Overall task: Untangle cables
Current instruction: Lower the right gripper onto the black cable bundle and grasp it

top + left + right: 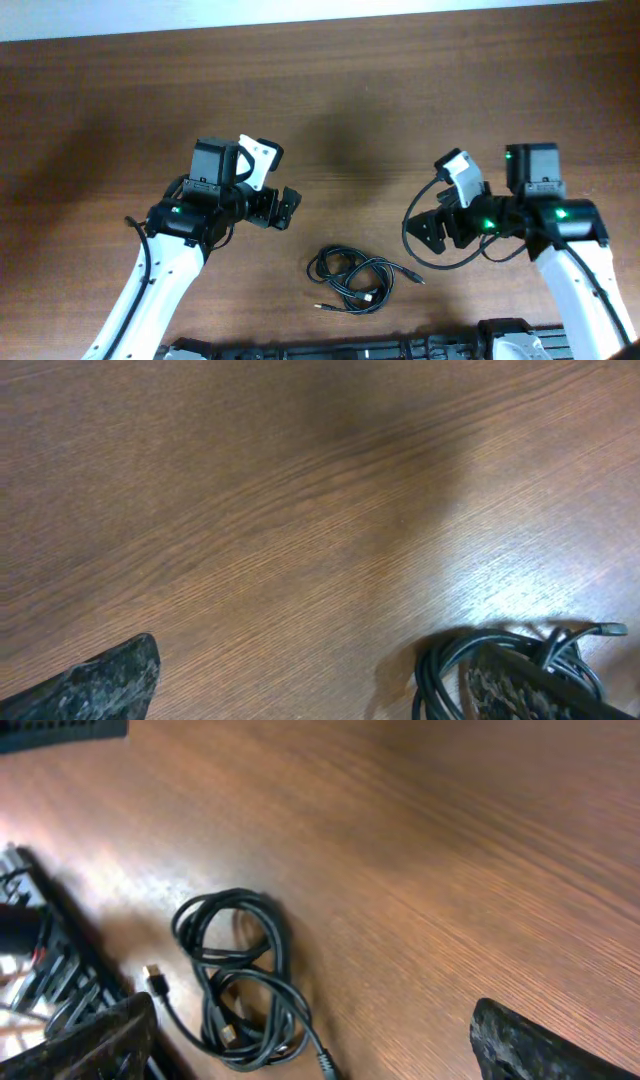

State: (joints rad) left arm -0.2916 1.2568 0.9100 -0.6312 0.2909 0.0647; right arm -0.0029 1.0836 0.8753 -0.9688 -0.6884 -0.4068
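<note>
The cables (352, 278) lie as a small bundle of thin black loops on the wooden table, near its front edge, between the two arms. A plug end sticks out to the right (412, 275). My left gripper (283, 208) hovers up and to the left of the bundle, open and holding nothing. In the left wrist view the cables (440, 670) sit at the bottom right, partly behind one finger (510, 695). My right gripper (437, 228) is open to the right of the bundle. In the right wrist view the cables (240, 975) lie between the spread fingertips (535, 1045), toward the left one.
A black frame (400, 350) runs along the table's front edge, close to the bundle; it also shows in the right wrist view (40, 970). The right arm's own thick wire (412, 240) loops down beside its gripper. Bare wood (330, 90) stretches to the back.
</note>
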